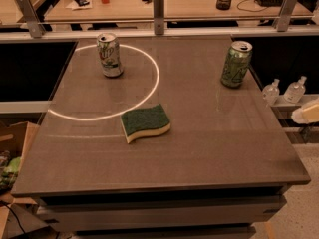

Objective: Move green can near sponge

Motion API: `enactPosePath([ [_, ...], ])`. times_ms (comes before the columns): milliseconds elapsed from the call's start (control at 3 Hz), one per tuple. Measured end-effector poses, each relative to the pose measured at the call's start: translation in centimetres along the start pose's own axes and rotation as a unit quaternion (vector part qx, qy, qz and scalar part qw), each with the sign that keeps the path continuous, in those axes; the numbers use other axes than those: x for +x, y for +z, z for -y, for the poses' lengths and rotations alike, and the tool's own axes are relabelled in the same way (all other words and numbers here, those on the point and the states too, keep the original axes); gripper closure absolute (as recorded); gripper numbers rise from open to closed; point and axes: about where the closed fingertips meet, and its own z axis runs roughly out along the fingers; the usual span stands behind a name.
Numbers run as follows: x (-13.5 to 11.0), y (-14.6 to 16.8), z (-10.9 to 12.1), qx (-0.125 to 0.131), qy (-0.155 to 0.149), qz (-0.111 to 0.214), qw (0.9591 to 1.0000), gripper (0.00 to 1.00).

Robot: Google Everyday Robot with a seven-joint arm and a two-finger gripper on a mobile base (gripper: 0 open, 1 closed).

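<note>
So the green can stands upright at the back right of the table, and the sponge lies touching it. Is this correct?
No. The green can does stand upright at the back right of the table, but the sponge lies apart from it, nearer the middle, as the camera view shows. The end effector is partly in view at the right edge, beside the table.

Brown desk (199, 153) marked with a pale ring (154, 78) on its left half, white-silver can (109, 55) upright inside the ring, green can (236, 64) upright far right, sponge (145, 123) flat at the ring's near arc, claw (308, 112) a pale sliver off the right side.
</note>
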Motion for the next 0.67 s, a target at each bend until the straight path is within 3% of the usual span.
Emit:
enactPosePath([
  [333,0.3,0.24,1.96,-0.001,0.001,0.117,0.9931,0.0],
  [667,-0.13,0.8,2.0,-0.015,0.007,0.187,0.9822,0.0],
])
